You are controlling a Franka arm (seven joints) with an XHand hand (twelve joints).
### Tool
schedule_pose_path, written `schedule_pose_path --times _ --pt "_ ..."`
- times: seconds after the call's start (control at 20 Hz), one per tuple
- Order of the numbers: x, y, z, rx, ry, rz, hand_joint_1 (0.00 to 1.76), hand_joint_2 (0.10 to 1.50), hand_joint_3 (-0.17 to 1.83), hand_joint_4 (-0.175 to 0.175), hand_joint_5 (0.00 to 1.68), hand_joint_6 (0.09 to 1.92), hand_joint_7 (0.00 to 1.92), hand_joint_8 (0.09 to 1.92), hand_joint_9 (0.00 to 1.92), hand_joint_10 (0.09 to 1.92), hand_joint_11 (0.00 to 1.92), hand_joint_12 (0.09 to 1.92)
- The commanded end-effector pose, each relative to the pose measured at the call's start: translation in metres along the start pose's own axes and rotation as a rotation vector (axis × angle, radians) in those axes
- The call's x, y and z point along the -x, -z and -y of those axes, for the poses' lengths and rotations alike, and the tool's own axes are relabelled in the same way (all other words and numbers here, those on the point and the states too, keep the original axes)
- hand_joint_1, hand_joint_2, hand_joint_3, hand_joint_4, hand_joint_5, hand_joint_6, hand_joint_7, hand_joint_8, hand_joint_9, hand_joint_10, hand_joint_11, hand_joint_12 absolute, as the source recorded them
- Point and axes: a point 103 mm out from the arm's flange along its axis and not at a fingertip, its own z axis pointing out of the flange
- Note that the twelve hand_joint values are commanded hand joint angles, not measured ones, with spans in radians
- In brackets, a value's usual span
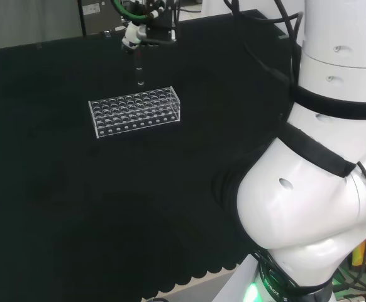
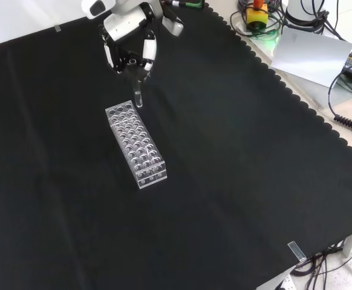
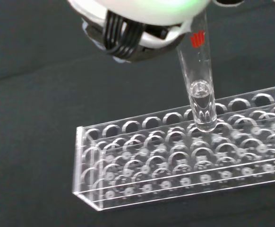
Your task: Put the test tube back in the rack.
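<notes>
A clear plastic test tube rack (image 1: 134, 111) (image 2: 135, 143) (image 3: 184, 161) with several rows of holes lies on the black cloth. The hand (image 1: 144, 33) (image 2: 129, 42) (image 3: 142, 19) hangs above the rack's far edge in the head view, fingers curled round the top of a clear test tube (image 1: 139, 72) (image 2: 138, 93) (image 3: 200, 80). The tube hangs upright, a little clear liquid in its rounded bottom and a red mark near its top. In the wrist view its tip is just above the holes of the rack's back rows.
The black cloth (image 2: 236, 169) stretches wide around the rack. The arm's white links (image 1: 321, 157) stand at the right of the head view. Cables, a grey sheet and a small device (image 2: 257, 12) lie off the cloth's edge at the top right of the front view.
</notes>
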Motion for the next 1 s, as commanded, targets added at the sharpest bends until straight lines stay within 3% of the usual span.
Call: schedule_pose_path --times 0.05,1.0 --pt "0.023 0.001 0.0 0.003 -0.039 0.006 1.23 0.7 0.56 -0.175 1.32 0.54 1.72 0.5 1.64 0.71 1.3 0.87" --pt "0.012 -0.038 -0.023 -0.054 -0.024 -0.028 1.23 0.7 0.56 -0.175 1.32 0.54 1.72 0.5 1.64 0.71 1.3 0.87"
